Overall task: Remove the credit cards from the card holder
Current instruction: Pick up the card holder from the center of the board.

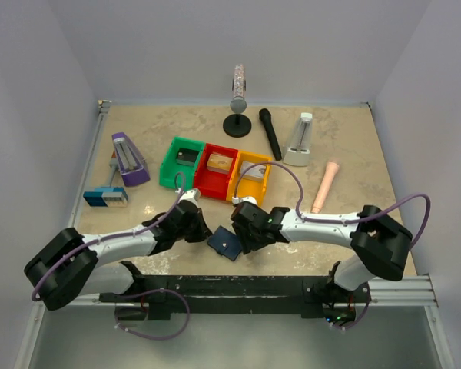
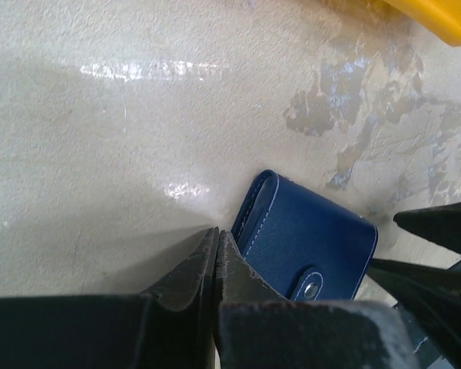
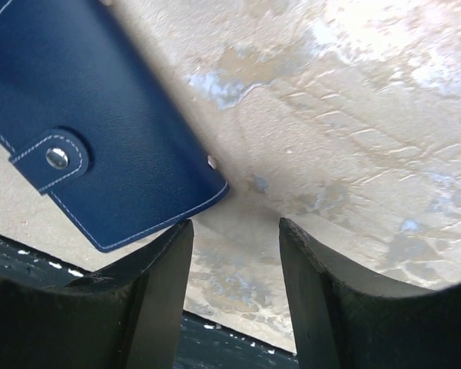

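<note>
The card holder (image 1: 225,244) is a dark navy wallet lying closed on the table between my two grippers, its snap strap fastened. The left wrist view shows the card holder (image 2: 307,238) just right of my left gripper (image 2: 217,232), whose fingers are pressed together on nothing, their tips beside the wallet's stitched edge. In the right wrist view my right gripper (image 3: 234,227) stands open over bare table, its left finger at a corner of the card holder (image 3: 100,131). From above, the left gripper (image 1: 202,228) and right gripper (image 1: 246,238) flank the wallet. The credit cards are hidden.
Green (image 1: 181,161), red (image 1: 217,169) and yellow (image 1: 250,177) bins stand in a row behind the grippers. A purple device (image 1: 128,159) and a blue-and-white gadget (image 1: 106,197) sit at the left. A black microphone (image 1: 270,133), a white metronome (image 1: 300,142) and a pink cylinder (image 1: 325,187) lie at the back right.
</note>
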Controlling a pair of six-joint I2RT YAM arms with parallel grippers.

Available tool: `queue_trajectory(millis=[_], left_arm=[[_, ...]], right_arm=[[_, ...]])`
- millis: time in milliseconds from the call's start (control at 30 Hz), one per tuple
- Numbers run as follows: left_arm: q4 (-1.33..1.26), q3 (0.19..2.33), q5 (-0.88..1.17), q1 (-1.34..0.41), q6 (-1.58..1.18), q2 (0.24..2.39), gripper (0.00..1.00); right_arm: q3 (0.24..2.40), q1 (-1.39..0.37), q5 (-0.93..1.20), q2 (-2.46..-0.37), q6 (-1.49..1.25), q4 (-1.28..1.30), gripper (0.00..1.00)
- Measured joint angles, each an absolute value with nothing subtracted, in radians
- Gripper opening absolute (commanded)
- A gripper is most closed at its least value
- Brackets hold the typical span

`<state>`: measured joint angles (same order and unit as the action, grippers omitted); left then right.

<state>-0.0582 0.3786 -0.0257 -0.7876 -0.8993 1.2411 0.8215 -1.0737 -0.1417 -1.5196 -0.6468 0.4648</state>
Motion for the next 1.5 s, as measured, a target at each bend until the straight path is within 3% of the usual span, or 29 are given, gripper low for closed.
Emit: queue_trajectory(millis=[167,300,467,633,967,1200,1500], left_arm=[[-0.04,0.36,-0.032,-0.801,-0.91,1.206,0.0],[-0.031,0.355,-0.036,-0.815,-0.925,1.195,0.01],[0.071,0.355,-0.073,-0.833,-0.933,1.117,0.13],[0.188,0.384,-0.149,-0.83,-0.925,1.036,0.24],[0.202,0.563,-0.138,-0.759,-0.82,1.134,0.19],[0.142,0.692,-0.056,-0.745,-0.744,1.315,0.15],[0.107,0.691,-0.029,-0.745,-0.737,1.418,0.14]], right_arm=[[0.863,-1.026,-0.14,-1.532,-0.624,0.496,0.54],[0.896,-0.966,-0.139,-1.552,-0.606,0.507,0.61],[0.899,-0.935,-0.148,-1.501,-0.599,0.493,0.69],[0.851,-0.94,-0.165,-1.348,-0.603,0.502,0.69],[0.637,-0.995,0.001,-1.174,-0.739,0.362,0.68],[0.596,-0.996,0.107,-1.23,-0.829,0.198,0.68],[0.58,-0.997,0.154,-1.34,-0.889,0.094,0.67]])
